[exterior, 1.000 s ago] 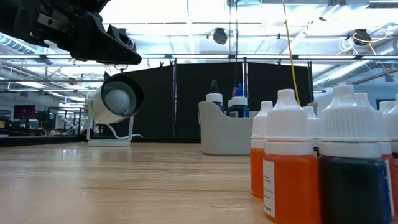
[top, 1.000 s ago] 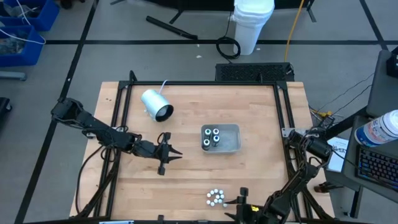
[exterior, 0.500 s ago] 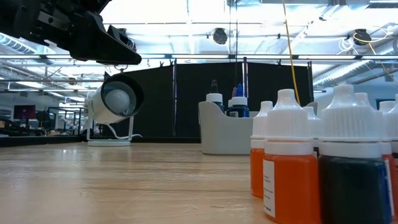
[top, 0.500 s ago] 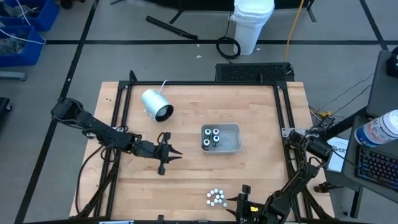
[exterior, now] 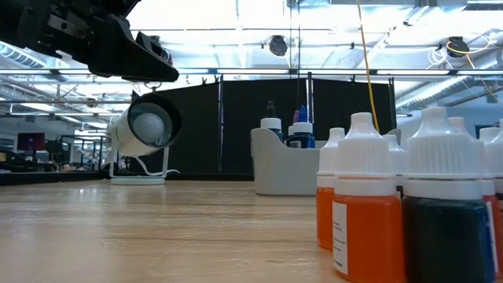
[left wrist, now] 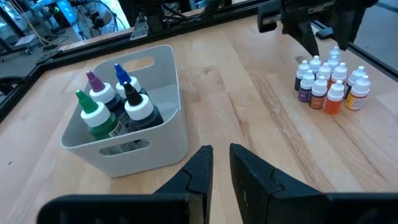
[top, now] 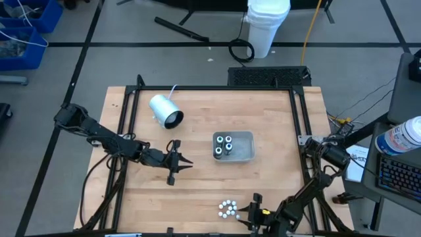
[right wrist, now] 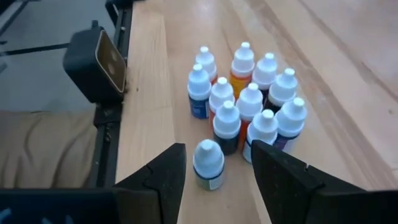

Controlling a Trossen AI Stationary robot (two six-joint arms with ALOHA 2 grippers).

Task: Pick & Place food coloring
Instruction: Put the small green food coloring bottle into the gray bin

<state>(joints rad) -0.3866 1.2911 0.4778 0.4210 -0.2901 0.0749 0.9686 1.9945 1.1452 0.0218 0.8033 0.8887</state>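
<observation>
The cluster of tiny white-capped food colouring bottles (right wrist: pixel 245 99) is seen standing upright near the wooden table's (top: pixel 197 191) front edge, with one stray bottle (right wrist: pixel 208 163) directly between the spread, empty fingers of the right gripper (right wrist: pixel 214 171), which is the nearer arm. The left gripper (left wrist: pixel 215 163), nearly closed and empty, hangs well apart, facing the grey plastic tray (left wrist: pixel 168 134) of four bottles. No label can be read

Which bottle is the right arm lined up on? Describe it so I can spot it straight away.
Start at the wooden table and go to its near edge, where the cluster of food coloring bottles stands. The one in question is the lone bottle standing apart from the cluster, nearest the right gripper, directly ahead of its open jaws.
</observation>
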